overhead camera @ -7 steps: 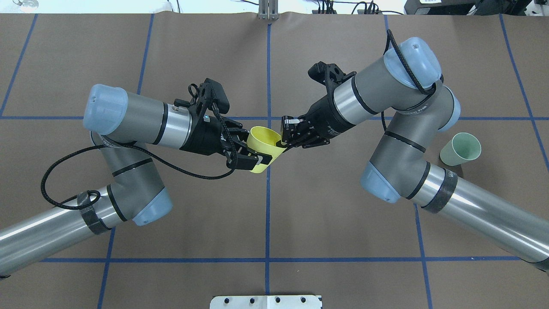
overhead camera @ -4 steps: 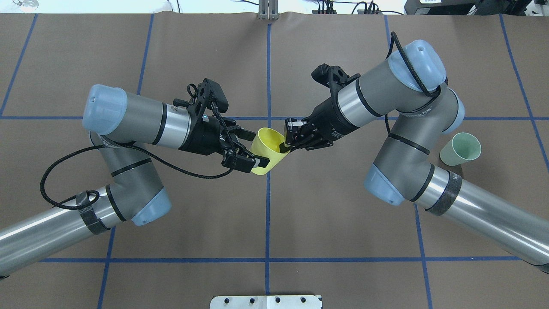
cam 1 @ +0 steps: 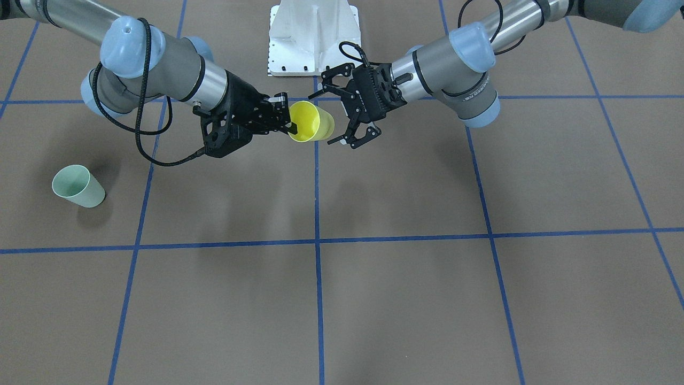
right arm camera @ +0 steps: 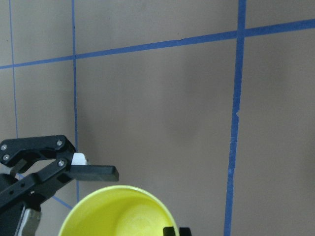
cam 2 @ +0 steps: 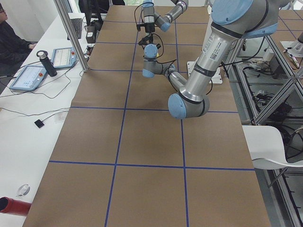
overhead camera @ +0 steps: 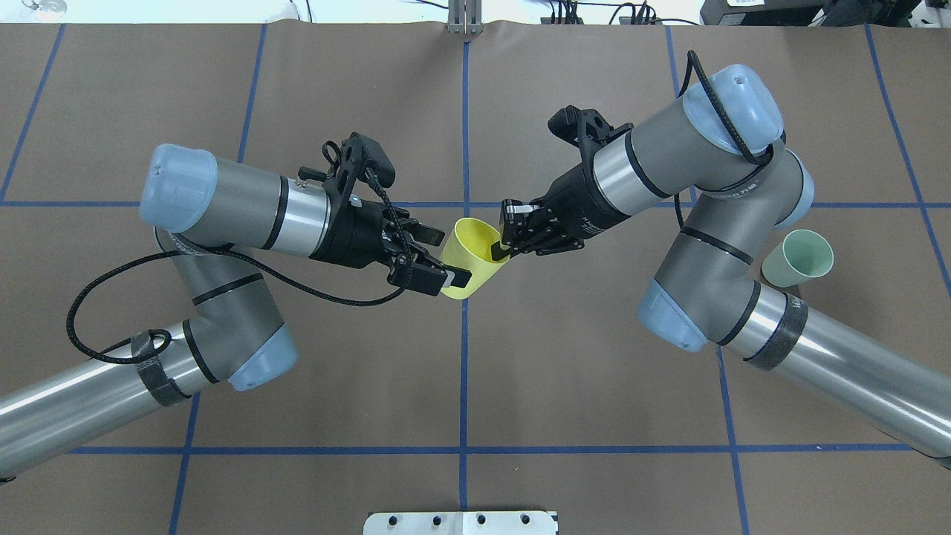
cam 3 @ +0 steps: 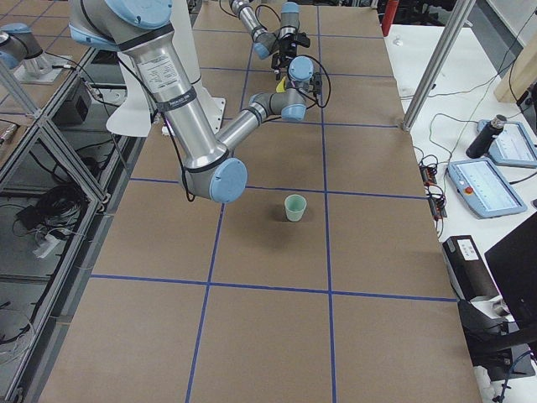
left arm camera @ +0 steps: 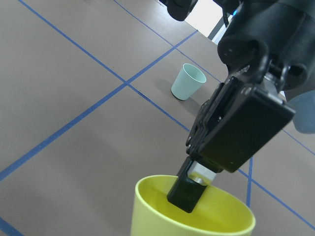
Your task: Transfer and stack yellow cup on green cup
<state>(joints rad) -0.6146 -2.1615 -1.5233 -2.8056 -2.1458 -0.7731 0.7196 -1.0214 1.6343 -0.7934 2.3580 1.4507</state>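
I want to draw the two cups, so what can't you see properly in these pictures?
Bright yellow tapered plastic cup: both wrist views show only its top; the bottom edge cuts off the rest.
Same cup, exterior left view: not visible among the far, tiny arms.
Pale mint-green tapered plastic cup: missing from the exterior left view; too small for detail in the exterior right view.

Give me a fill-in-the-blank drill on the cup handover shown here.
The right gripper pinches the yellow cup by its ___.
One of its fingers sits ___ the cup.
The fingers of the left gripper are ___.
The green cup stands upright on the robot's ___ side.
Missing words: rim; inside; open; right.
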